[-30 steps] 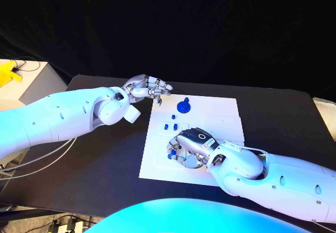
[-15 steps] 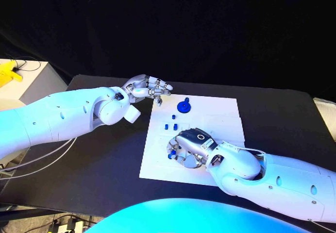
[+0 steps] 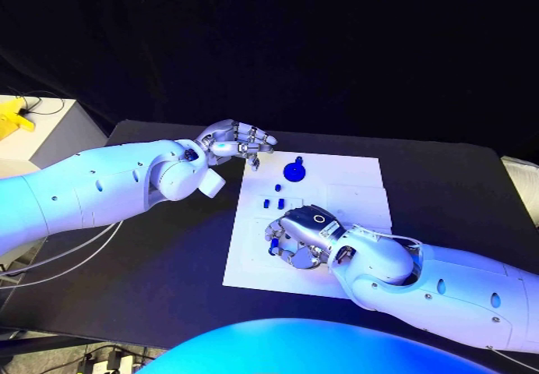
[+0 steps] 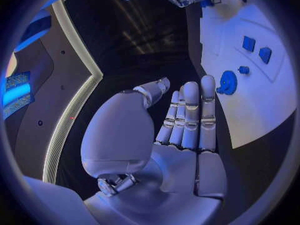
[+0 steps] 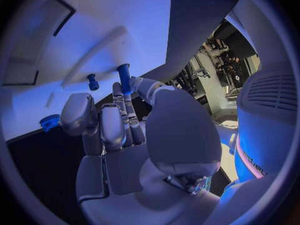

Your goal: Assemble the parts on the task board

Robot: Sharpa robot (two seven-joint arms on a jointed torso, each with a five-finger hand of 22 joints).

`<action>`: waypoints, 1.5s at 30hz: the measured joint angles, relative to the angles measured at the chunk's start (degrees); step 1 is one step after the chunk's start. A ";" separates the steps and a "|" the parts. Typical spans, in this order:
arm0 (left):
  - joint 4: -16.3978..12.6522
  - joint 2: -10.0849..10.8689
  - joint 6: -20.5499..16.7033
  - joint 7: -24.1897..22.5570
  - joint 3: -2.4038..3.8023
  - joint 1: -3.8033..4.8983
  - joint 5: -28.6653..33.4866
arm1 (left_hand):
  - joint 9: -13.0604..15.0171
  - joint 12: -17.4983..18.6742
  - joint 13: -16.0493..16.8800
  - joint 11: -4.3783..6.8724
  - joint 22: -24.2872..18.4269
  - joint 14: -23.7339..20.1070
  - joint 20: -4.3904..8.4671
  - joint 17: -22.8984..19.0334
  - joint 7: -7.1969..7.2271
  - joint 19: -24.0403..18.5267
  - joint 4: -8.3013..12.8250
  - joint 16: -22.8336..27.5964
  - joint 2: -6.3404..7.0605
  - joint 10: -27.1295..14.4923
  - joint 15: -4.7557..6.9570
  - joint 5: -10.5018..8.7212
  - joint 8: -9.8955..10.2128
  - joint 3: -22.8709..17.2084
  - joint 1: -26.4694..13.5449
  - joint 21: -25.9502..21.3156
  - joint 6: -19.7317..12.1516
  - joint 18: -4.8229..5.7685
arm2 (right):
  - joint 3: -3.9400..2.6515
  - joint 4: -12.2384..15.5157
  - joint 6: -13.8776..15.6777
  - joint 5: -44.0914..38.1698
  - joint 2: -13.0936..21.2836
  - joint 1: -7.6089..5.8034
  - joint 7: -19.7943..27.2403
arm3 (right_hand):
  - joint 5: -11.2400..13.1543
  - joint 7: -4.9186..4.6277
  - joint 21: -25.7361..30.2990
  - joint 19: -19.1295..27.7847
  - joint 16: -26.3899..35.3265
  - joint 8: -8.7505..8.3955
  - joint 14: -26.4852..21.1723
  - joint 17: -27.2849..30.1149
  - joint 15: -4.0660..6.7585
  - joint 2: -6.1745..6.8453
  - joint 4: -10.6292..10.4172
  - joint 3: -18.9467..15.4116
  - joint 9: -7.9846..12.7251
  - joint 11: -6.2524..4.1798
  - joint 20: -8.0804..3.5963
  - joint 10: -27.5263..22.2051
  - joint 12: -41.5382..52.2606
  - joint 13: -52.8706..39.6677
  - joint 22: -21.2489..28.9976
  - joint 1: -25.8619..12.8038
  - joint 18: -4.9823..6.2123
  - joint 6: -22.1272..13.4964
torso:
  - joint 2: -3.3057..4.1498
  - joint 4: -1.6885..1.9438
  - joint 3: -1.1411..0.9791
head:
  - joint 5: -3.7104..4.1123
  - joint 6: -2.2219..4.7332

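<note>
Right hand is pinching a blue peg low over the task board, left hand idles loosely curled and empty, so a slightly tilted peg could easily jam or slip.

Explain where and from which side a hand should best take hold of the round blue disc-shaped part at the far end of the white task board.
Probably by the round blue disc-shaped part's rim, coming from above: it appears to lie flat on the white task board, with nothing crowding it.
</note>
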State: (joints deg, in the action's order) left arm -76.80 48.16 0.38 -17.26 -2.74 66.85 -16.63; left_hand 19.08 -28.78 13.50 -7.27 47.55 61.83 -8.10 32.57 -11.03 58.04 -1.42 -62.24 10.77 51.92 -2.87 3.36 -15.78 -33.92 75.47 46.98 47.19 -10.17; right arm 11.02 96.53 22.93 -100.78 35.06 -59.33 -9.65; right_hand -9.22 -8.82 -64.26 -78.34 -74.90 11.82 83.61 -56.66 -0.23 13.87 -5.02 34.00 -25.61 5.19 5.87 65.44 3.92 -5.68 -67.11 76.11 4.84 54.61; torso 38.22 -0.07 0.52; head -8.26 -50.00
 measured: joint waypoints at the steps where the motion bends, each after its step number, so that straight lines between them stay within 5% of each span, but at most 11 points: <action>1: 0.01 0.00 0.00 0.00 0.00 0.00 0.00 | 0.00 0.00 0.00 0.00 0.00 0.00 0.00 0.00 0.00 0.00 0.00 0.00 0.00 0.00 0.00 0.00 0.00 0.00 0.00 0.00 0.00 0.00 | 0.07 -0.13 -0.16 0.11 0.01 0.04 0.06 | 0.37 -0.05 0.95 0.38 0.35 -0.49 -0.21 0.57 -0.20 0.34 -0.10 -0.75 0.20 0.19 0.23 -1.19 0.01 0.38 0.71 -0.34 0.00 -0.70 | -0.01 0.00 0.00 | 0.01 0.00; 3: 0.01 0.00 0.01 0.00 0.00 0.00 0.01 | 0.00 0.00 0.00 0.00 0.00 0.00 0.00 0.00 0.00 0.00 0.00 0.00 0.00 0.00 0.00 0.00 0.00 0.00 0.00 0.00 0.00 0.00 | 0.14 -0.23 -0.44 0.35 0.06 0.12 0.20 | 0.47 -0.08 2.25 0.91 0.67 -1.22 -0.30 1.39 -0.29 0.61 -0.22 -2.01 0.54 0.34 0.51 -2.55 0.01 0.80 1.69 -0.54 0.91 -1.53 | -0.02 0.00 0.00 | 0.01 0.00; 19: 0.07 0.03 0.23 0.17 0.00 0.00 0.04 | -0.05 0.00 0.00 0.00 -0.15 0.00 0.00 -0.01 0.00 0.00 -0.16 0.00 0.00 0.00 0.00 0.00 0.00 0.16 0.00 0.00 0.00 0.01 | 0.15 0.13 1.07 1.25 0.80 0.15 1.04 | 0.47 -0.23 4.37 1.51 1.47 -2.09 -0.71 2.98 -0.70 1.21 -0.22 -4.39 1.09 0.72 0.71 -4.78 0.52 1.41 3.35 0.06 0.91 -2.06 | -0.02 -0.03 -0.04 | 0.26 0.00; 29: 0.18 0.03 0.43 0.29 0.00 -0.02 0.05 | -0.04 0.00 0.00 0.00 -0.16 0.00 0.00 0.03 0.00 0.00 -0.16 0.00 0.00 0.00 0.00 0.00 -0.06 0.16 0.00 -0.05 0.00 0.00 | -0.02 3.12 5.26 3.60 4.82 0.02 2.63 | 0.11 -0.17 6.91 2.24 2.45 -3.43 -1.55 4.69 -0.68 -0.37 -1.51 -10.20 1.99 0.92 0.81 -7.00 3.45 1.58 4.87 2.09 1.80 -3.03 | -0.04 -0.07 -0.07 | 0.90 0.00; 36: 0.36 0.12 0.52 0.34 -0.03 -0.12 0.07 | -0.04 0.00 0.00 0.00 -0.22 0.00 0.00 0.04 0.00 0.00 -0.16 0.00 0.00 0.00 0.00 0.00 -0.21 0.16 0.00 -0.22 0.00 0.00 | -0.54 5.94 6.53 14.32 11.21 -2.79 6.24 | 0.11 -0.32 6.34 1.57 2.45 -3.76 -1.32 4.38 -0.46 -0.93 -2.76 -9.86 2.29 0.14 0.14 -1.58 7.39 0.84 3.88 2.64 1.79 -1.88 | -0.19 -0.20 -0.01 | 2.04 0.00; 42: 0.38 0.30 0.54 0.35 -0.05 -0.59 0.11 | -0.04 0.00 0.00 0.00 -0.22 0.00 0.00 0.03 0.00 0.00 -0.16 0.00 0.00 0.00 0.00 0.00 -0.21 0.16 0.00 -0.22 0.00 0.00 | -0.65 6.60 4.31 28.37 17.90 -5.45 8.09 | 0.41 1.31 2.21 -0.80 0.66 -1.52 0.00 0.95 1.92 -1.00 -3.73 -9.47 1.66 -1.54 -1.58 8.61 16.20 -5.04 0.39 2.71 1.79 2.39 | -0.48 -0.46 0.03 | 4.11 0.00; 43: 0.38 0.34 0.54 0.35 -0.05 -0.67 0.12 | -0.04 0.00 0.00 0.00 -0.22 0.00 0.00 0.03 0.00 0.00 -0.16 0.00 0.00 0.00 0.00 0.00 -0.21 0.16 0.00 -0.22 0.00 0.00 | -0.66 6.63 3.54 30.38 19.01 -5.73 8.08 | 0.10 1.97 1.28 -1.23 0.53 -0.83 0.13 0.80 2.46 -0.59 -3.99 -10.14 1.28 -2.63 -2.01 10.34 19.67 -8.16 -0.43 2.31 1.66 3.05 | -0.55 -0.51 0.03 | 4.48 0.00; 45: 0.35 0.39 0.54 0.35 -0.05 -0.81 0.14 | -0.04 0.00 0.00 0.00 -0.22 0.00 0.00 0.03 0.00 0.00 -0.16 0.00 0.00 0.00 0.00 0.00 -0.21 0.16 0.00 -0.22 0.00 0.00 | -0.66 6.73 1.52 34.54 21.58 -6.18 7.69 | -0.45 2.91 -2.30 -3.05 -3.04 1.62 0.43 -5.97 2.94 -1.44 -4.95 -12.13 -0.78 -4.17 -2.78 13.04 42.92 -37.11 -3.71 1.31 0.42 3.72 | -0.71 -0.60 0.07 | 5.45 0.00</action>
State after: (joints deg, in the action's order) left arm -76.45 48.55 0.92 -16.91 -2.80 66.04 -16.49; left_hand 19.04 -28.78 13.50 -7.27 47.33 61.84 -8.10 32.60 -11.03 58.04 -1.58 -62.24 10.77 51.92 -2.87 3.36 -15.99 -33.76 75.47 46.75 47.20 -10.17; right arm 10.36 103.25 24.45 -66.23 56.63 -65.51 -1.96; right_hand -9.67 -5.91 -66.56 -81.38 -77.93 13.44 84.04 -62.63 2.71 12.43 -9.97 21.87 -26.39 1.02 3.09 78.48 46.85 -42.79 -70.82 77.43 5.26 58.33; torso 37.51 -0.66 0.59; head -2.81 -50.00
